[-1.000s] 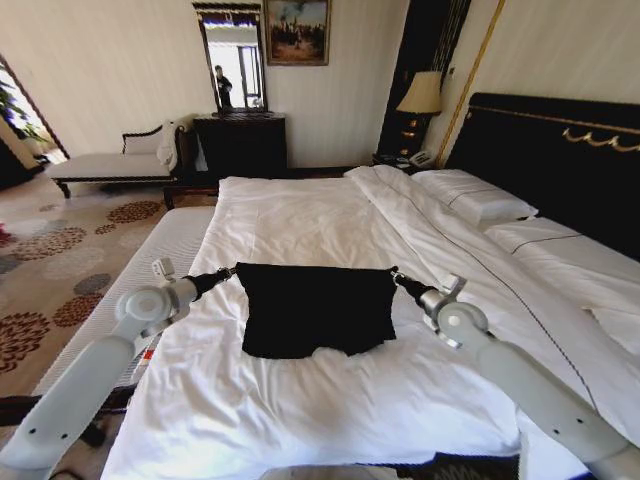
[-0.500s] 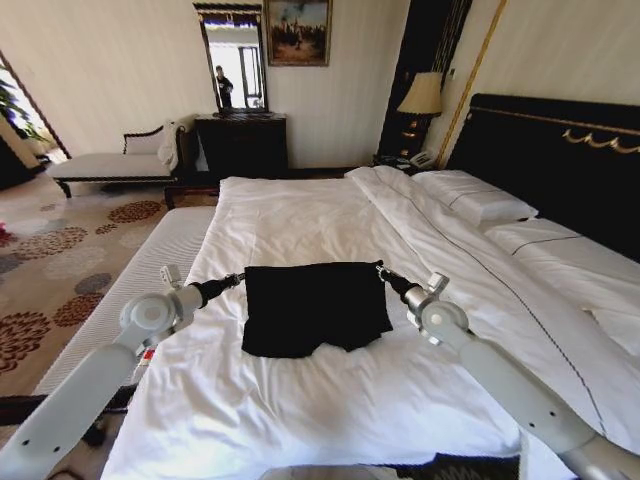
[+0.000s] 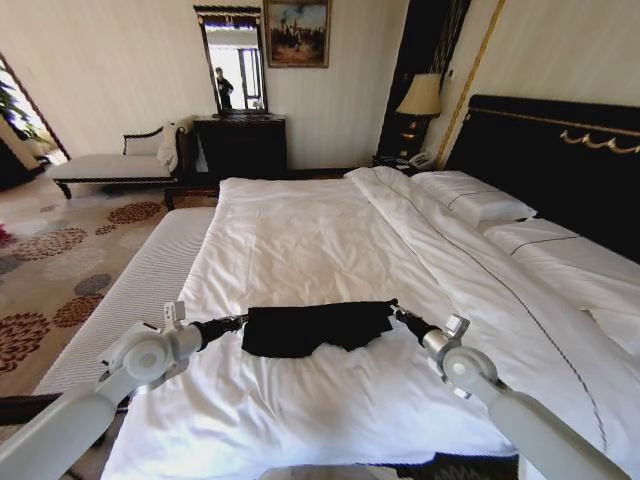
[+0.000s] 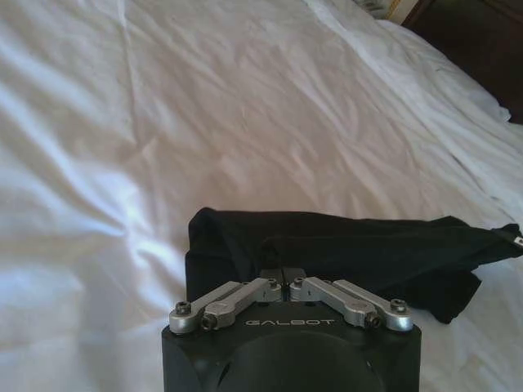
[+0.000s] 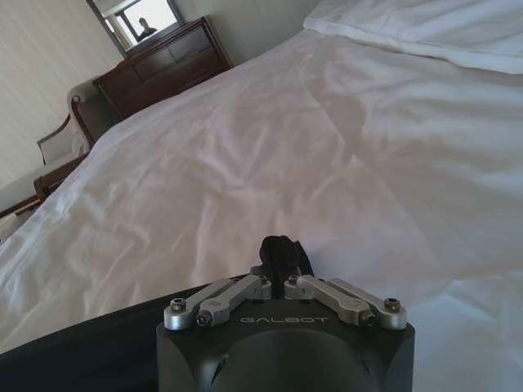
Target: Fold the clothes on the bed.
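My left gripper pinches left end of soft black short-sleeved T-shirt, jaws pressed together on cloth. Shirt lies as narrow folded band across white duvet of large double bed, near foot edge. Fabric looks light, limp, likely to sag; best gripped at corners. My right gripper pinches right end, jaws pressed together. No containers present.
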Tool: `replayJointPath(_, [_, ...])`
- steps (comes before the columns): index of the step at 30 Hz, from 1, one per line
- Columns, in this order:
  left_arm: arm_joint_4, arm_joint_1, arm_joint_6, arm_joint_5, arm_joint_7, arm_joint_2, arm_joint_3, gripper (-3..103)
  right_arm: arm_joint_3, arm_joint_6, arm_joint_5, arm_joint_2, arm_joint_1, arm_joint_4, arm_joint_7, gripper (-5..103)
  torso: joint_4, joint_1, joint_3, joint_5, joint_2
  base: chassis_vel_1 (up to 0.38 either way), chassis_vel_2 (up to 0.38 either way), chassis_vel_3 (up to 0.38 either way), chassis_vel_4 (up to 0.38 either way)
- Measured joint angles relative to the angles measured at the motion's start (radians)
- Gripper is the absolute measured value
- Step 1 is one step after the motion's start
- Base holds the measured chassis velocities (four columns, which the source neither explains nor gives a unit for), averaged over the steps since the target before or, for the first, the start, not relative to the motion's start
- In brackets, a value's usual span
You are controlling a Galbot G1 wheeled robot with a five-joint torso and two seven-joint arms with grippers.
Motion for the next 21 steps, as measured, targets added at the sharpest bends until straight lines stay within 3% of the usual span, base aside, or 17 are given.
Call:
replayJointPath(5, [-0.018, 0.068, 0.003, 0.073, -0.024, 0.015, -0.014, 0, 0.007, -0.023, -0.041, 0.004, -0.05, 0.02, 0.004, -1, 0.0001, 0.0, 0.0, 0.0002, 0.0, 0.0, 0.0, 0.0, 0.0])
replayJointPath(7, [-0.022, 0.072, 0.003, 0.083, -0.033, 0.015, -0.021, -1, 0.012, -0.028, -0.051, 0.006, -0.061, 0.029, 0.002, 3, 0.0, 0.0, 0.0, 0.0003, 0.0, 0.0, 0.0, 0.0, 0.0])
replayJointPath(9, [-0.051, 0.084, -0.006, 0.083, -0.041, 0.014, -0.06, 10, 0.049, -0.032, -0.057, -0.01, -0.092, 0.065, -0.007, 14, 0.0, 0.0, 0.0, 0.0001, 0.0, 0.0, 0.0, 0.0, 0.0])
replayJointPath(10, [-0.07, 0.091, -0.011, 0.076, -0.041, 0.014, -0.09, 15, 0.083, -0.032, -0.051, -0.024, -0.11, 0.093, -0.011, 14, -0.0001, 0.0, 0.0, 0.0001, 0.0, 0.0, 0.0, 0.0, 0.0])
replayJointPath(14, [-0.141, 0.106, -0.021, 0.053, -0.026, 0.027, -0.214, 26, 0.208, -0.041, 0.006, -0.071, -0.171, 0.192, -0.017, 30, 0.0, 0.0, 0.0, 0.0002, 0.0, 0.0, 0.0, 0.0, 0.0])
replayJointPath(17, [-0.159, 0.041, -0.026, -0.003, -0.023, 0.045, -0.311, 42, 0.337, -0.062, 0.055, -0.124, -0.216, 0.259, -0.005, 41, -0.0002, 0.0, 0.0, -0.0002, 0.0, 0.0, 0.0, 0.0, 0.0])
replayJointPath(19, [-0.153, 0.013, -0.026, -0.03, -0.03, 0.046, -0.324, 42, 0.352, -0.064, 0.063, -0.131, -0.214, 0.262, -0.002, 46, -0.0004, 0.0, 0.0, -0.0001, 0.0, 0.0, 0.0, 0.0, 0.0])
replayJointPath(21, [-0.107, -0.064, -0.028, -0.073, -0.057, 0.037, -0.333, 58, 0.361, -0.071, 0.094, -0.143, -0.16, 0.231, 0.017, 57, -0.0002, 0.0, 0.0, -0.0001, 0.0, 0.0, 0.0, 0.0, 0.0])
